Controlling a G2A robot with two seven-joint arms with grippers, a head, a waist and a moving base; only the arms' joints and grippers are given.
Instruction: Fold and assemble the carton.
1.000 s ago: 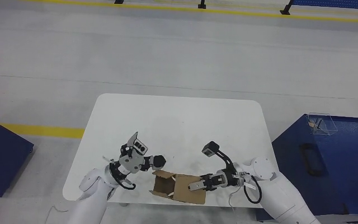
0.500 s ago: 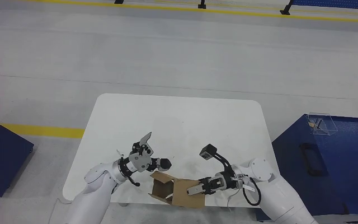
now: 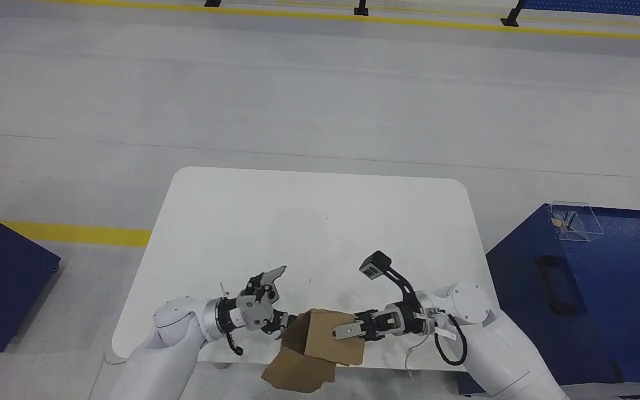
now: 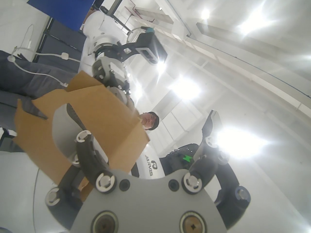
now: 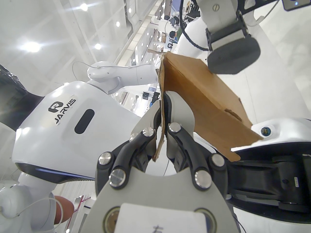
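Top view, carton [image 3: 305, 352] tipped up at the worktop [image 3: 300, 220] near edge, between left gripper [image 3: 280, 322] and right gripper [image 3: 348, 330], left wrist view, fingers spread wide (1 flat against cardboard), right wrist view, fingers pinching a carton flap edge

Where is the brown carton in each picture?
Top view: carton hanging over the near edge of the table.
Left wrist view: carton behind one finger of the open left tool.
Right wrist view: carton, its edge pinched in the right tool.
Shared landmark: the right tool clamped on the carton.
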